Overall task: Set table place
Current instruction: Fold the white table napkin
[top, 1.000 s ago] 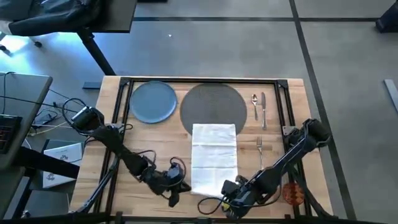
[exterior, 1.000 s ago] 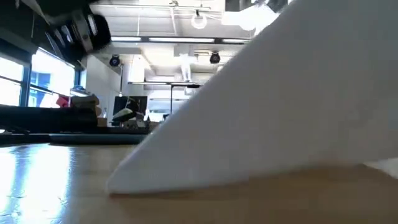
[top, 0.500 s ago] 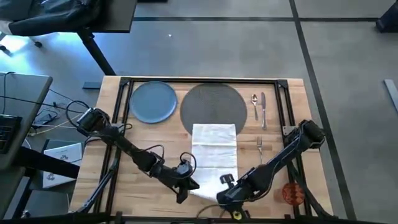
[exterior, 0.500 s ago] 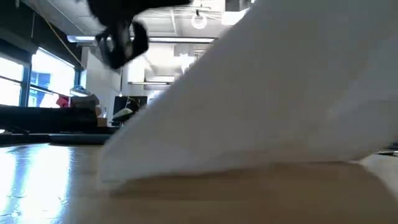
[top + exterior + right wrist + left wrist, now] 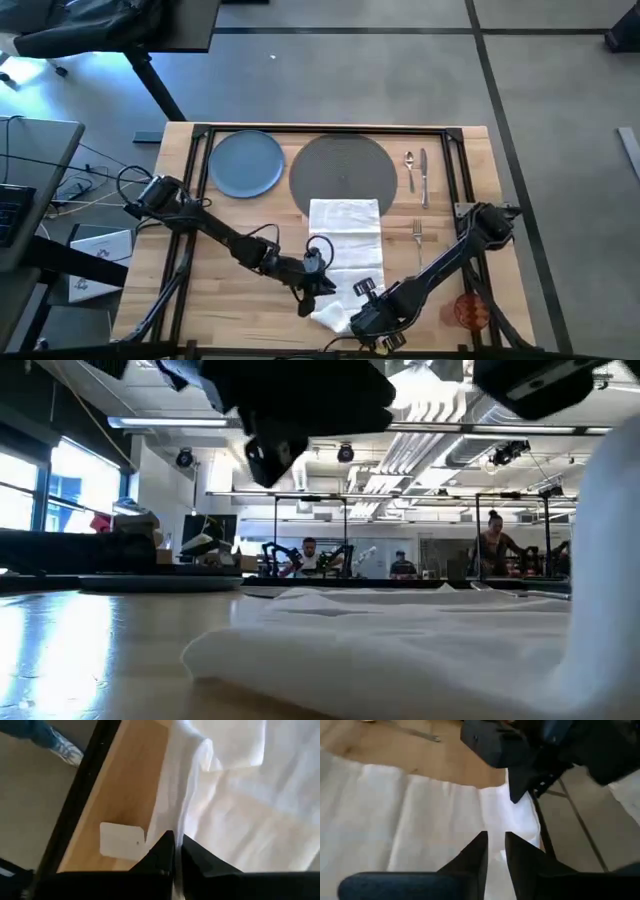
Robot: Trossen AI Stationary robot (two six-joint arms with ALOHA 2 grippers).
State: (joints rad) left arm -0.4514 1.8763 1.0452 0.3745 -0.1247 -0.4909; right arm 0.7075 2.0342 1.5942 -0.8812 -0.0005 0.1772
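1. My left claw (image 5: pixel 322 285) sits over the near-left part of the white napkin (image 5: pixel 345 245), its fingers (image 5: pixel 479 851) drawn narrow with only a slit between them; I see cloth beyond the tips but cannot tell whether any is nipped; if it closes on a single layer and lifts, I judge the fold could open out or the napkin skew on the desk (image 5: pixel 200 290).
2. The napkin lies in the middle of the desk, its far end overlapping the round grey mat (image 5: pixel 343 170), its near end rumpled close to the desk's front edge; a pull from either side could drag it off that edge.
3. My right claw (image 5: pixel 362 318) is at the near corner of the napkin, clamped on a raised ridge of the cloth, as its wrist view shows; if both arms move apart, I expect the cloth to stretch or slip free.
4. The blue plate (image 5: pixel 246 163), spoon (image 5: pixel 409 168), knife (image 5: pixel 424 176), fork (image 5: pixel 417 240) and orange cup (image 5: pixel 470 310) lie apart from both claws.
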